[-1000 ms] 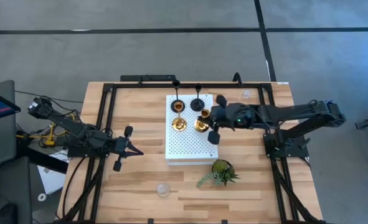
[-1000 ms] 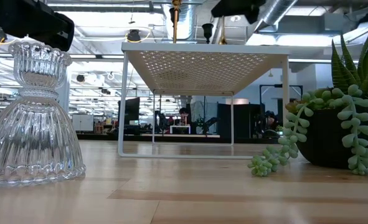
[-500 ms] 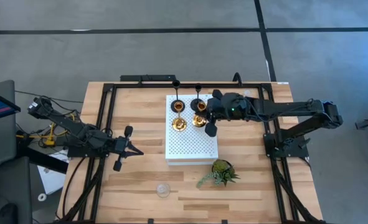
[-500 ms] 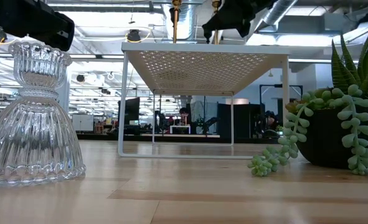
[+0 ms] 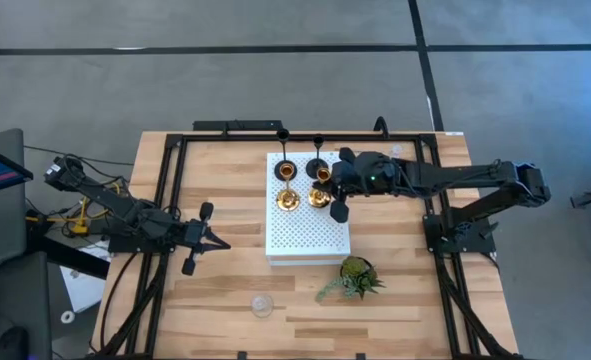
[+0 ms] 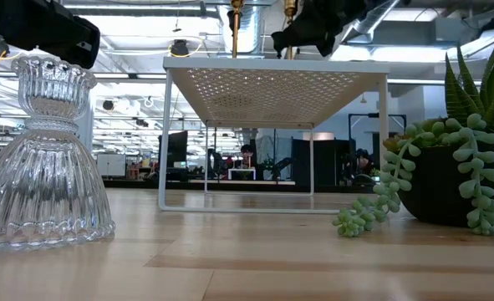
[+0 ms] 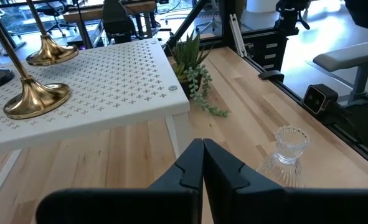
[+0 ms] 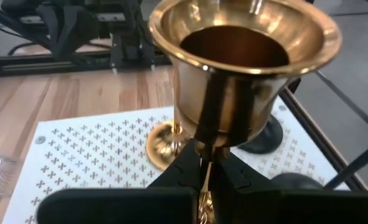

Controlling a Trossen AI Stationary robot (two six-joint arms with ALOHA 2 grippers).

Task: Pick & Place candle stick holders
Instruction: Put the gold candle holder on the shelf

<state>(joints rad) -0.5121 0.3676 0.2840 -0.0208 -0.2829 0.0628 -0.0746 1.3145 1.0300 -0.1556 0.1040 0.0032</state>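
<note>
On the white perforated board (image 5: 305, 225), two black candle stick holders (image 5: 282, 152) (image 5: 318, 162) stand at the far edge. A gold one (image 5: 288, 196) stands in front of them. My right gripper (image 5: 327, 184) is shut on the second gold holder (image 8: 240, 62) beside it, over the board's far right part. A clear glass holder (image 5: 263, 305) stands on its wide base on the table's near side. My left gripper (image 5: 215, 243) waits shut, left of the board, with nothing in it. My right gripper pinches the gold holder's thin stem (image 8: 205, 169) just under the cup, between its two fingers. The fingers come from the table's right, slanting slightly down, and lie across the stem. The holder stands upright, its round base (image 7: 50, 53) on or just over the board.
A small green plant (image 5: 353, 278) in a dark pot sits off the board's near right corner. The board stands on thin legs (image 6: 165, 138) above the table. A black frame (image 5: 170, 200) runs around the work area, and bare wood lies along the near side.
My right gripper has carried the gold holder toward the table's far edge and a little left, and has sunk over the board. The holder was tilted and now stands upright next to the other gold one.
</note>
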